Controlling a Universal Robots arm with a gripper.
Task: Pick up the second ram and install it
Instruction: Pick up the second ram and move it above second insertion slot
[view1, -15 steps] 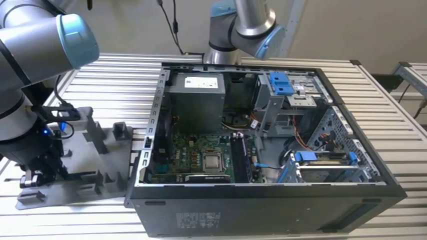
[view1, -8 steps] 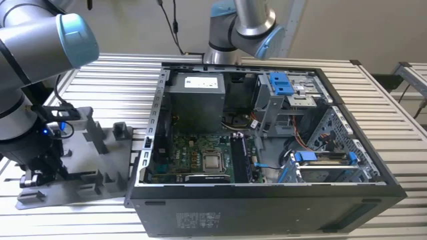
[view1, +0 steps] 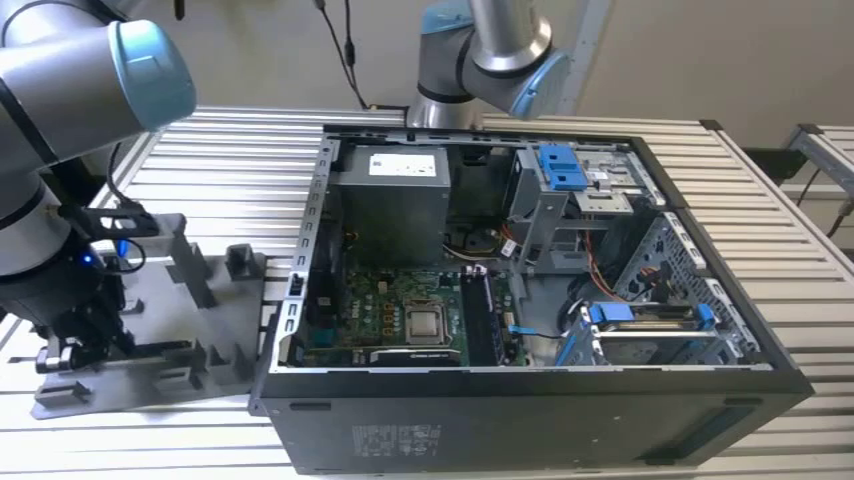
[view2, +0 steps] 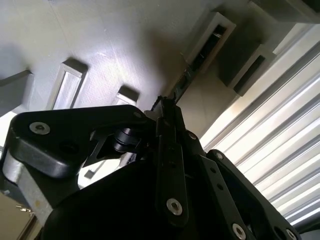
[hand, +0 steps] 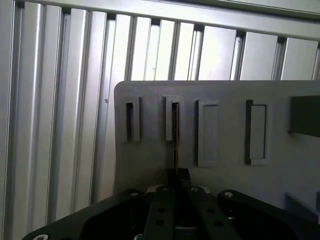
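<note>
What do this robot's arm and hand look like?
The arm is silver-grey tubing with light blue joint caps; a black cable loops by its wrist. The hand is black, built of hinged link bars fastened with silver screws.

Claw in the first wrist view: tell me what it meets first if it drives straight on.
Most likely the grey holder tray directly ahead. The claw is shut on the second ram, standing edge-on in a tray slot, so pushing on presses both into the tray. Remaining gap unclear.
</note>
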